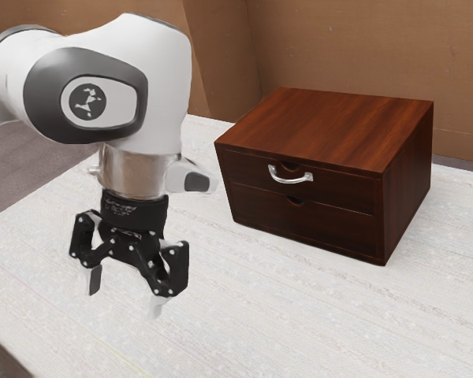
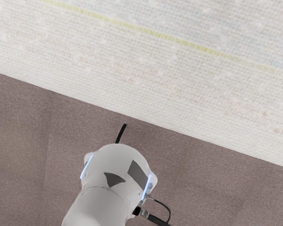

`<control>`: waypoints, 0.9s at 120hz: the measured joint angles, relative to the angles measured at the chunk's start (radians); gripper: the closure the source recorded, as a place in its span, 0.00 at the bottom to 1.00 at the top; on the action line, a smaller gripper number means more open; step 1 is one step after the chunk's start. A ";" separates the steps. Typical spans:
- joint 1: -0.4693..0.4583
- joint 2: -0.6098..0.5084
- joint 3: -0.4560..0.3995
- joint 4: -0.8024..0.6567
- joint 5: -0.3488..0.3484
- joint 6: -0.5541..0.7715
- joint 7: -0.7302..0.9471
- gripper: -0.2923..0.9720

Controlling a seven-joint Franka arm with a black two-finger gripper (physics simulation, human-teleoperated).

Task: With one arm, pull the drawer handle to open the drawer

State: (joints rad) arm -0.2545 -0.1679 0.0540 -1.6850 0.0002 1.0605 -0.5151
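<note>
A dark wooden cabinet [image 1: 331, 169] with two drawers stands on the white table [image 1: 299, 315] toward the exterior view's right. Its upper drawer [image 1: 299, 179] carries a curved silver handle [image 1: 289, 176] and sits flush with the front. The lower drawer [image 1: 299, 216] sits flush too. My black gripper [image 1: 124, 293] hangs open above the table, well to the exterior view's left of the cabinet, fingers pointing down with nothing between them. In the wrist view I see the table surface [image 2: 155, 61] beneath my hand, and the white arm base [image 2: 111, 188].
The table's near edge runs close below my hand, with brownish floor [image 2: 37, 132] beyond it. Brown walls [image 1: 363, 47] rise behind the cabinet. Open tabletop lies between the gripper and the cabinet front.
</note>
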 joint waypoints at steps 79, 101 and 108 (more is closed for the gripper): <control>0.193 0.374 -0.063 0.349 -0.010 0.580 -0.791 0.23; 0.198 0.437 -0.061 0.360 -0.011 0.673 -0.893 0.23; 0.199 0.442 -0.060 0.357 -0.012 0.699 -0.919 0.23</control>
State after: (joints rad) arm -0.0559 0.2744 -0.0057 -1.3278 -0.0116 1.7593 -1.4344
